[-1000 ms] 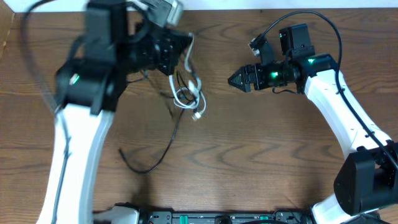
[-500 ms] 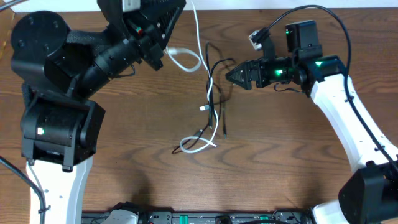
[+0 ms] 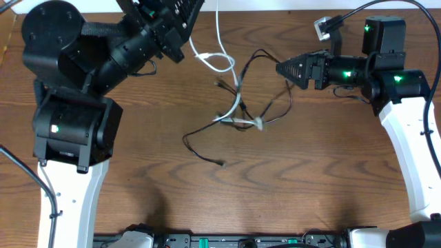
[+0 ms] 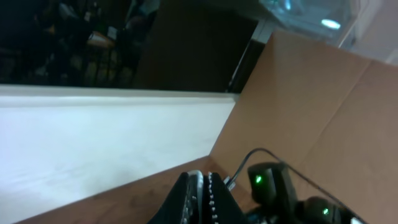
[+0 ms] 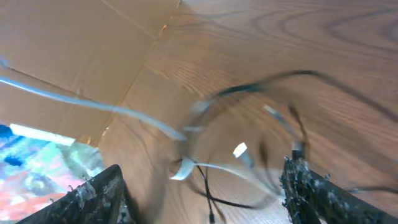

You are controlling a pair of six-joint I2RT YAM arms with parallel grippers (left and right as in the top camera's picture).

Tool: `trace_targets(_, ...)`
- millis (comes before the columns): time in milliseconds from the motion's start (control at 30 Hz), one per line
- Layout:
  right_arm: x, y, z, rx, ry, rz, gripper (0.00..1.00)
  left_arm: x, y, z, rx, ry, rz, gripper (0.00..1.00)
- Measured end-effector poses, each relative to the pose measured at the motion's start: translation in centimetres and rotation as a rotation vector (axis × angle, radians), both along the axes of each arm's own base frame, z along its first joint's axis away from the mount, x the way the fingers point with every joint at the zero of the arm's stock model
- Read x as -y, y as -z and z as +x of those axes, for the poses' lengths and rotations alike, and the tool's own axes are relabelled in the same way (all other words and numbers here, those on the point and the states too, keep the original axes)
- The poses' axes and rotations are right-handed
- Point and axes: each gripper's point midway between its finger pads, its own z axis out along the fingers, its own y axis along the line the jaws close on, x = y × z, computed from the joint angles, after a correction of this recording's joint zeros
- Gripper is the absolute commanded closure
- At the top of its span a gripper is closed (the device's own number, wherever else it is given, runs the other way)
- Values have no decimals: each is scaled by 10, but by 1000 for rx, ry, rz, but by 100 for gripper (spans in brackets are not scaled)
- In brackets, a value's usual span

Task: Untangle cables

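Observation:
The white cable (image 3: 222,63) runs from the table's back edge through a loop and down to a plug (image 3: 258,125) mid-table. It is crossed with the black cable (image 3: 275,114), whose far end (image 3: 219,162) trails front left. My left gripper (image 3: 180,40) is raised at the back left; in the left wrist view (image 4: 204,182) its jaws are shut with a white strand between them. My right gripper (image 3: 279,67) is open wide in the right wrist view (image 5: 202,183). The black cable (image 5: 292,121) touches its right finger, and the white cable (image 5: 186,167) lies below.
The left arm's large black body (image 3: 76,83) rises over the left side of the table. Cardboard walls (image 5: 81,43) stand behind the table. A pale wall or ledge (image 4: 93,137) shows in the left wrist view.
The right gripper has moved right and back, and the black cable has stretched out with it. The left arm rose with the white cable. The tangle has spread and shifted right.

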Motion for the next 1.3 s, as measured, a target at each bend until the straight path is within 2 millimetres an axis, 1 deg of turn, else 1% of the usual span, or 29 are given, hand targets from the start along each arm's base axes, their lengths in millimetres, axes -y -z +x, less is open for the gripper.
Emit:
trace_targets(100, -5, -2, -1, 8, -13, 5, 22, 1, -15, -4, 45, 21, -39, 92)
trace_targets(133, -7, -3, -1, 16, -19, 6, 22, 2, -24, -7, 70, 33, -59, 92)
trace_targets(300, -27, -5, -6, 45, -59, -5, 19, 2, -55, -21, 131, 86, -166, 92)
trace_targets(400, -37, -6, -10, 63, -84, -8, 16, 2, -64, -25, 125, 107, -216, 93)
trace_targets(500, -43, -13, -9, 133, -119, -5, 14, 2, -66, -26, 96, 120, -250, 93)
trace_targets(733, -53, -47, -7, 393, -226, 45, 14, 5, -65, -31, 50, 165, -273, 93)
trace_targets(800, -57, -58, -9, 463, -261, 69, 14, 7, -64, -32, 36, 180, -277, 93)
trace_targets(933, -61, -71, -17, 537, -322, 108, 14, 10, -63, -36, 29, 210, -267, 92)
trace_targets(1067, -64, -72, -22, 541, -349, 122, 13, 13, -61, -40, 20, 241, -258, 92)
trace_targets(1133, -70, -72, -27, 540, -370, 129, 12, 15, -60, -43, 15, 256, -253, 93)
trace_targets(1233, -84, -74, -40, 548, -432, 151, 12, 17, -58, -47, 10, 284, -242, 93)
trace_targets(1300, -92, -75, -52, 558, -490, 175, 16, 20, -57, -50, 4, 309, -232, 92)
